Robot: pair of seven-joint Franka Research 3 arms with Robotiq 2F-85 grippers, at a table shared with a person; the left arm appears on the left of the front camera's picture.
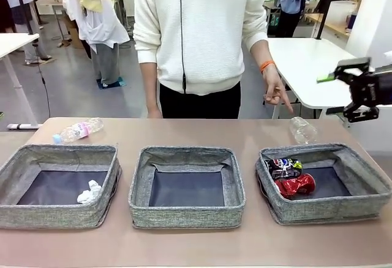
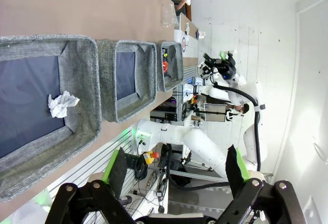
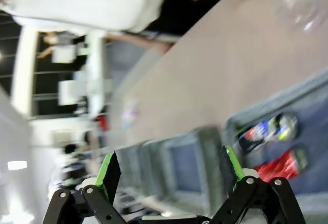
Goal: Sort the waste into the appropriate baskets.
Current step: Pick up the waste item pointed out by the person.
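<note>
middle grey woven basket (image 1: pixel 187 216) is empty. the basket left of it (image 1: pixel 55 218) has the white paper ball (image 1: pixel 90 192); the basket right of it (image 1: pixel 324 211) has the dented red can (image 1: pixel 296 186) and dark blue can (image 1: pixel 285 168). clear pink-labelled bottle (image 1: pixel 78 130) and clear plastic cup (image 1: pixel 302 130) wait behind. left gripper (image 2: pixel 176 155) and right gripper (image 1: pixel 331 95) are open, empty.

No text, brand, number or sign can be read. The pink label on the bottle (image 1: pixel 78 130), lying at about nine o'clock in the front view, is too small to make out. The print on the dark blue can (image 1: pixel 285 167) and on the red can (image 1: pixel 295 185), both inside the basket (image 1: pixel 324 208) at about four o'clock, is also illegible. In the right wrist view the print on both cans is blurred.
</note>
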